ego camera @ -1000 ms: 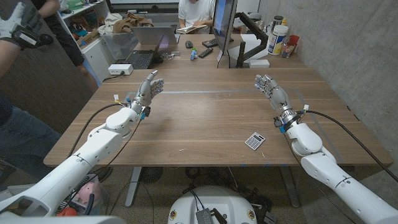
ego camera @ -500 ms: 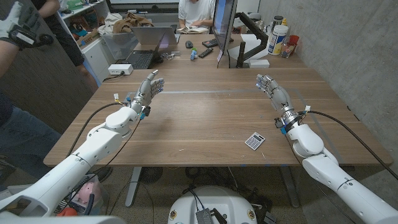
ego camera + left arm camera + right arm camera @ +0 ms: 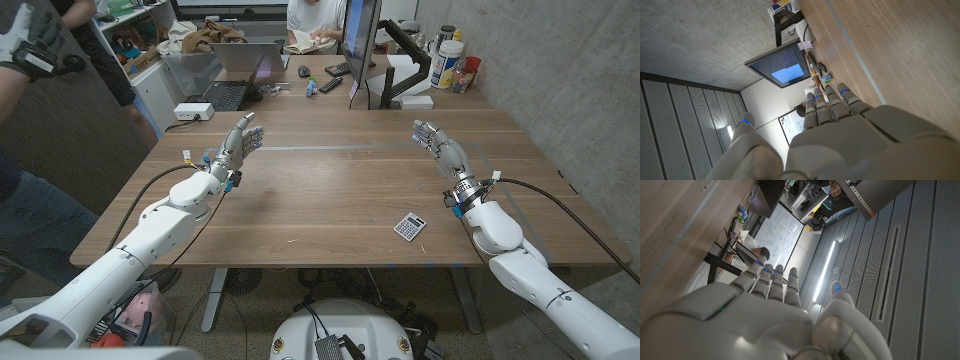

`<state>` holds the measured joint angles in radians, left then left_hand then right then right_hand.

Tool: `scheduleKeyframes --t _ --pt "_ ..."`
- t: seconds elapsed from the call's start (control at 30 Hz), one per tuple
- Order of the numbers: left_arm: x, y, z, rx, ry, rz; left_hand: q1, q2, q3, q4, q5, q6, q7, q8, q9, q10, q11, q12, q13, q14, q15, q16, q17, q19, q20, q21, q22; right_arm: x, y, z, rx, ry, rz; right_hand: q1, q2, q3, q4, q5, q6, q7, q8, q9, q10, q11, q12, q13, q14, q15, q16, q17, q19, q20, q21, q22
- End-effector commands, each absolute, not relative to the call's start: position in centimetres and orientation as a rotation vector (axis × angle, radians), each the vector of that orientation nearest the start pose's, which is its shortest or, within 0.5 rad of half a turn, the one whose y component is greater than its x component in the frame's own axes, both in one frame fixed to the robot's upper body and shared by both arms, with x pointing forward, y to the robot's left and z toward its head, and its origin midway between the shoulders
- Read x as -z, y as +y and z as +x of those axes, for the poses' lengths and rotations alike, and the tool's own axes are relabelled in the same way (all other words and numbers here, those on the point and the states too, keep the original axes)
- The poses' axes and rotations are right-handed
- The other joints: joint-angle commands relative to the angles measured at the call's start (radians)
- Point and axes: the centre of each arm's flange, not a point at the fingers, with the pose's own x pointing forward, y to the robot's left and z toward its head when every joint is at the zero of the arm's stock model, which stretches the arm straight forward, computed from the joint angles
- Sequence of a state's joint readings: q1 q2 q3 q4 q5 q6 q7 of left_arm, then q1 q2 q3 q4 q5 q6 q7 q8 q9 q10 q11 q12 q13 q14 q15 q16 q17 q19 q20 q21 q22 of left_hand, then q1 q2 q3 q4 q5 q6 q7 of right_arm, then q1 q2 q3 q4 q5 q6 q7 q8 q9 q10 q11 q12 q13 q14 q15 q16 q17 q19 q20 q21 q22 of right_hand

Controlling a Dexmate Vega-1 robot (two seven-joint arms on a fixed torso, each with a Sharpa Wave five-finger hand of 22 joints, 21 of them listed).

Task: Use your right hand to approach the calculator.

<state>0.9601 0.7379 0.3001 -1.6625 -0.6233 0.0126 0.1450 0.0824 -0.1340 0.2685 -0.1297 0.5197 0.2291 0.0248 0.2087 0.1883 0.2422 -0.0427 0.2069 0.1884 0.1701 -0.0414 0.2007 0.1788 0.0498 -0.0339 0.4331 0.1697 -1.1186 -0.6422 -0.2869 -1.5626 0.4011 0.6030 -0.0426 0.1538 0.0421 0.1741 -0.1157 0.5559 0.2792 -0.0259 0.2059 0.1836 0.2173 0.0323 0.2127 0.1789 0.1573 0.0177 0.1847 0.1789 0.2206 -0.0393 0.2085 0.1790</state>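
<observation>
A small grey calculator (image 3: 409, 227) lies on the wooden table (image 3: 330, 190) near its front edge, right of the middle. My right hand (image 3: 441, 146) hangs over the table's right side, beyond the calculator and a little to its right, fingers apart and holding nothing. My left hand (image 3: 237, 144) stands on its edge over the left side, fingers straight, also empty. The right wrist view shows my right hand (image 3: 765, 315) from behind with fingers extended. In the left wrist view my left hand (image 3: 840, 130) looks the same.
At the far end of the table stand a monitor (image 3: 359, 40), a laptop (image 3: 240, 62), a white box (image 3: 192, 111) and bottles (image 3: 450, 60). A person sits behind the table (image 3: 315, 25); another person stands at the left edge (image 3: 30, 120). Cables trail from both wrists.
My right hand has barely moved. The left hand and the calculator have stayed put.
</observation>
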Motion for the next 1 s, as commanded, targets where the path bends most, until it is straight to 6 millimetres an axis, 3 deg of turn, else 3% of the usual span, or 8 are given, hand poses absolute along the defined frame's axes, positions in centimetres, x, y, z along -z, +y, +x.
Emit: scheduleKeyframes --t 0.03,1.0 --pt "0.2 32.0 60.6 0.109 -0.477 0.156 0.008 -0.001 -0.006 -0.003 0.006 0.007 -0.001 0.0 0.003 0.004 -0.005 -0.001 0.002 0.006 -0.013 -0.005 0.004 0.008 -0.026 -0.003 0.004 4.5 -29.1 54.5 -0.234 -0.897 -0.237 0.015 -0.002 -0.001 -0.007 0.007 0.006 -0.013 -0.001 0.005 0.002 -0.006 0.002 0.006 0.005 0.001 -0.002 0.002 0.005 -0.023 -0.002 0.003" --pt "0.4 32.1 60.5 0.106 -0.473 0.156 0.01 0.002 -0.011 -0.001 0.008 0.013 0.0 0.0 0.003 0.005 -0.003 -0.002 0.002 0.005 -0.012 -0.005 0.004 0.01 -0.023 -0.015 0.005 4.7 -28.9 53.3 -0.226 -0.937 -0.299 0.046 -0.004 0.004 -0.023 0.008 0.01 -0.029 -0.002 0.004 0.002 -0.022 0.001 0.006 0.002 -0.001 -0.004 0.001 0.001 -0.001 -0.006 0.003"
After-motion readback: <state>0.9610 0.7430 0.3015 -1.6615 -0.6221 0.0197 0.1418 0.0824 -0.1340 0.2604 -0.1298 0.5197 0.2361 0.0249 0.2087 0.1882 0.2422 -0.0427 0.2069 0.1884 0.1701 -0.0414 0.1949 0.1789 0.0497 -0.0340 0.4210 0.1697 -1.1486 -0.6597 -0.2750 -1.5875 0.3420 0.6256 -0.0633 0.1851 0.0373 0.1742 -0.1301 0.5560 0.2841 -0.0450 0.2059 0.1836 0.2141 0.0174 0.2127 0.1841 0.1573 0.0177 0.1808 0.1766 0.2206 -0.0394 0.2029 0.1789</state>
